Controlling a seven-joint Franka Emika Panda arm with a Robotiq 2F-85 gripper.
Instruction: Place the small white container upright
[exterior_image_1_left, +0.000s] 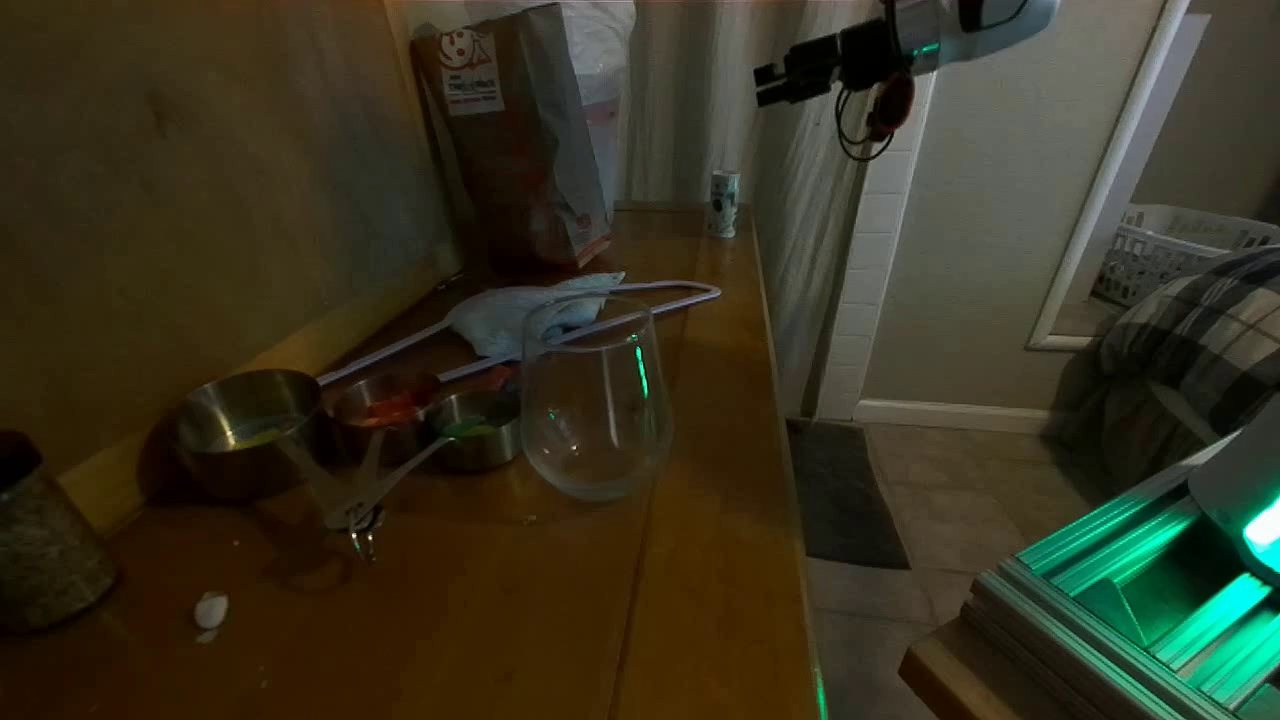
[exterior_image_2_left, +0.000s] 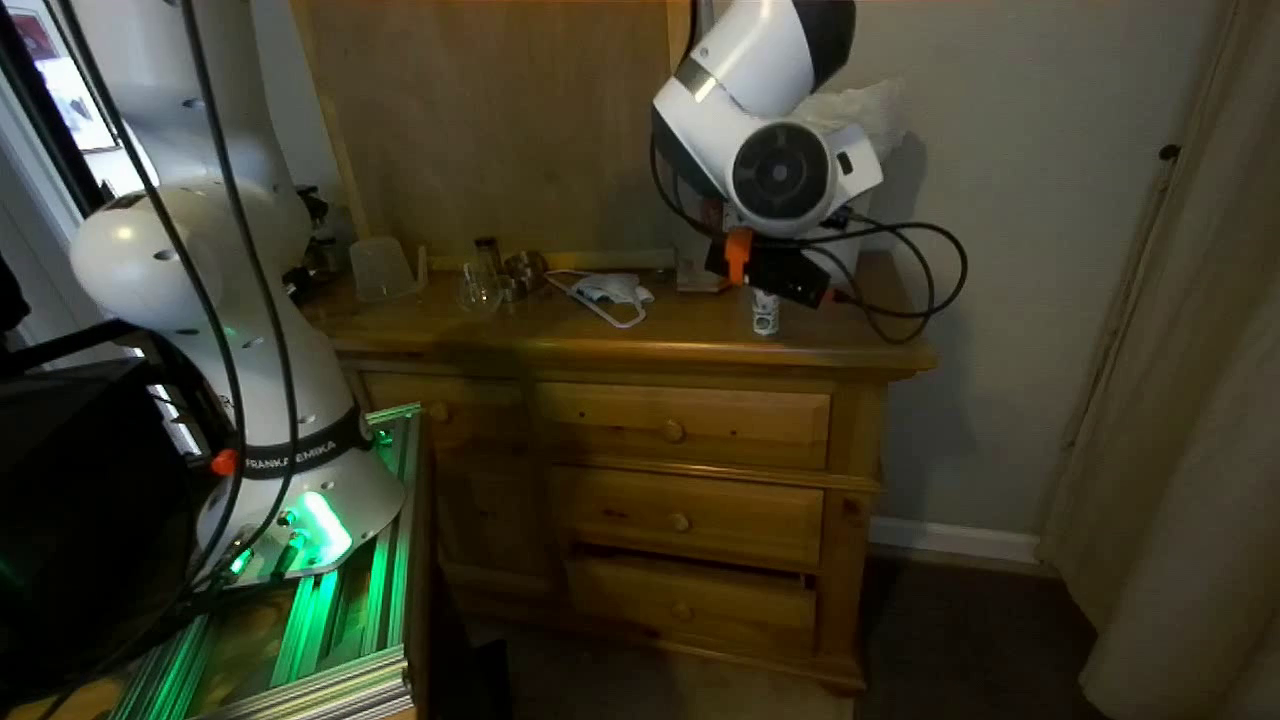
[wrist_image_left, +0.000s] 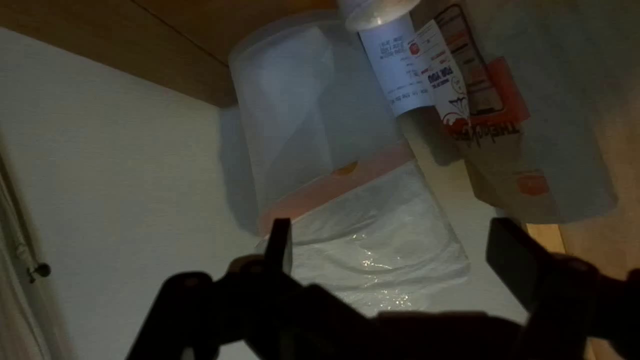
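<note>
The small white container (exterior_image_1_left: 723, 204) is a whitish cylinder with dark markings. It stands upright near the far end of the wooden dresser top (exterior_image_1_left: 720, 480), close to the front edge. In an exterior view it also shows (exterior_image_2_left: 765, 313) just below the dark end of the arm. In the wrist view, a whitish round end (wrist_image_left: 381, 12), which looks like the container, is cut off by the top edge. My gripper (exterior_image_1_left: 768, 86) is in the air, higher than the container and apart from it. In the wrist view the gripper (wrist_image_left: 390, 245) has its fingers wide apart with nothing between them.
Paper and plastic bags (exterior_image_1_left: 520, 140) stand behind the container. A hanger with a pale cloth (exterior_image_1_left: 510, 315), several metal measuring cups (exterior_image_1_left: 250, 430), a clear glass cup (exterior_image_1_left: 597, 410), a jar (exterior_image_1_left: 45, 550) and a tiny white scrap (exterior_image_1_left: 211, 610) lie nearer. A curtain hangs beyond.
</note>
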